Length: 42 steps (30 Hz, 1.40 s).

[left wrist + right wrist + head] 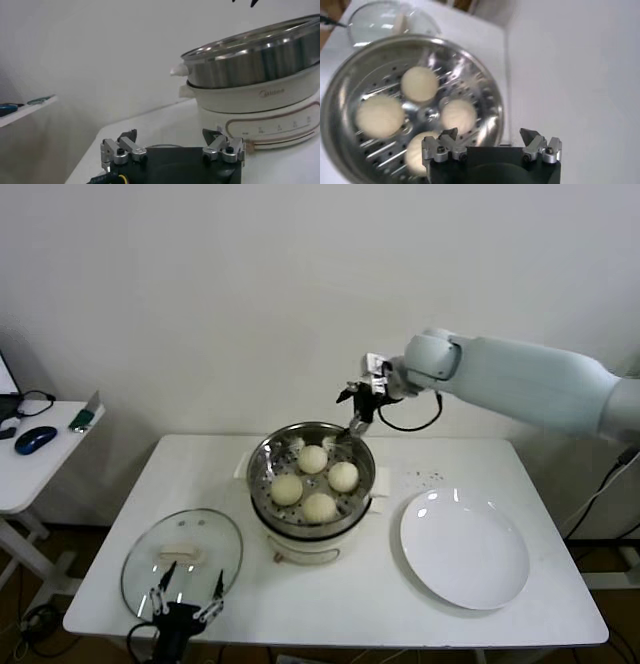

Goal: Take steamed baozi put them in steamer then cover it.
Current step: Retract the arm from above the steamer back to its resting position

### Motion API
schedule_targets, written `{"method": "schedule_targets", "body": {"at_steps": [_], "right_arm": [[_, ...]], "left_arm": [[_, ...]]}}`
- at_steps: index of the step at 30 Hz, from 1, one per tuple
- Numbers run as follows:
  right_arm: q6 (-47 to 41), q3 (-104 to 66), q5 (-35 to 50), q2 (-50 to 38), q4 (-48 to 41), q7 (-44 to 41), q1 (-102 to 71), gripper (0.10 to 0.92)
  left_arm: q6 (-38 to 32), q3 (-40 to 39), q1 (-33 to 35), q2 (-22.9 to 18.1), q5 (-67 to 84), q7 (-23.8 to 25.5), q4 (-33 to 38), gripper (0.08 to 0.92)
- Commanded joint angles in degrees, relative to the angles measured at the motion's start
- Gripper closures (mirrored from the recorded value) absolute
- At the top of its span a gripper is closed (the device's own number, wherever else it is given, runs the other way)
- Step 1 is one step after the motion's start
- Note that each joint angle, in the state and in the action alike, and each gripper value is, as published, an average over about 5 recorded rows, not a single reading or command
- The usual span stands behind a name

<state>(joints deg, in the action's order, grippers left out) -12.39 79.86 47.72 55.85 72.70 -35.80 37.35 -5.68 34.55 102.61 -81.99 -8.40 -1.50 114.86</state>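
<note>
All four steamed baozi (315, 481) sit inside the steamer (262, 474) at the centre of the frame, uncovered. The right claw (358, 409) hangs just above the steamer's far rim, jaws spread wide, holding nothing. At lower left, the cover (182, 561) lies flat on the surface (330, 609), and the left claw (186, 600) hovers at its near edge, wide open and empty too. A white plate (464, 548) rests at right.

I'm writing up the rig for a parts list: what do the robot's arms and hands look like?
The right arm is a smooth pale blue-white shell with a black cable looped at the wrist. Both the right hand and the left hand are black bodies carrying two silver-hinged, dark-tipped fingers.
</note>
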Motion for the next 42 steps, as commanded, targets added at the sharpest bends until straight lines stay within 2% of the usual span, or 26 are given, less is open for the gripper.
{"method": "schedule_targets", "body": {"at_steps": [1, 11, 20, 28, 32, 36, 42], "right_arm": [[6.7, -21.3, 0.0, -16.9, 9.1, 15.6, -18.0, 0.203], [11.4, -49.5, -2.7, -23.7, 14.4, 22.5, -48.1, 0.203], [11.3, -78.8, -6.7, -18.6, 20.0, 29.0, -75.6, 0.203], [5.1, -99.7, -11.3, -9.8, 27.6, 33.4, -96.1, 0.203], [5.1, -107.2, -12.0, -5.2, 29.3, 32.9, -102.8, 0.203], [4.6, -112.6, -12.9, -1.0, 29.6, 32.4, -107.6, 0.203], [4.7, -116.4, -14.4, 3.2, 29.6, 30.8, -112.6, 0.203]], "left_arm": [[-0.1, 1.0, -0.4, 0.1, -0.3, -0.5, 0.9, 0.177], [0.5, 2.2, -1.1, 0.7, -0.5, -1.3, 2.4, 0.177], [1.6, 4.2, -1.8, 0.9, -5.5, -1.6, 3.0, 0.177], [8.4, 5.9, -1.9, 1.5, -27.3, -3.5, 4.9, 0.177], [9.5, 6.9, -1.9, 2.6, -44.4, -3.2, 5.1, 0.177], [10.5, 7.1, -1.7, 3.5, -59.8, -2.0, 3.6, 0.177], [9.6, 6.5, -3.4, 3.4, -72.0, -1.9, -1.2, 0.177]]}}
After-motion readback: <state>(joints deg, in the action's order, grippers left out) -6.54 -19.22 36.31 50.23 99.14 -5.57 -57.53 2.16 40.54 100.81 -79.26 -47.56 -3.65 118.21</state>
